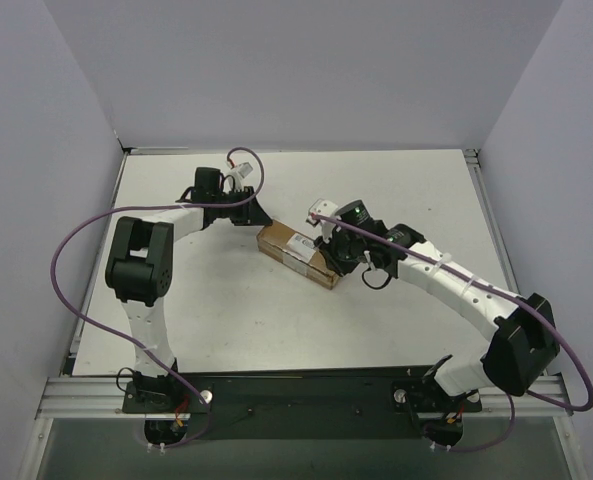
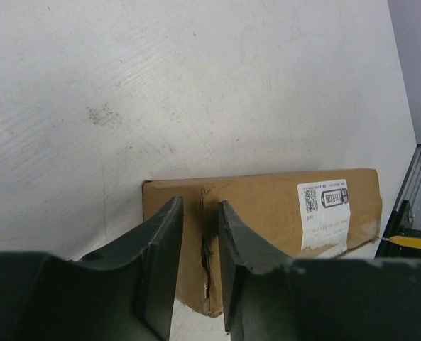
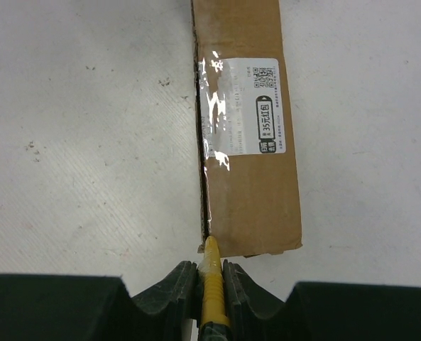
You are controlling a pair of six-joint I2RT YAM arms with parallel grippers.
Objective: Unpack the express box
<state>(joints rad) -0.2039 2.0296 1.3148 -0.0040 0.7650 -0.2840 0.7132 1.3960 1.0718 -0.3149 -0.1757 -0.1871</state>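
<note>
Right jaws grip knife (image 3: 211, 295) at express box (image 3: 253, 199) seam; left jaws narrow, maybe touching.

The express box (image 1: 298, 254) lies slantwise in the middle of the counter (image 1: 236, 320) and blocks any straight pass there. The left pincer (image 2: 199, 213) occupies its far-left end. The right pincer (image 3: 210, 264) occupies its near-right end, clamped on a yellow knife (image 3: 213, 291) whose tip meets the box's edge. Both long sides of the box stand unguarded, with bare counter near and far of it. Grey walls (image 1: 56, 120) close off the left, far and right.
</note>
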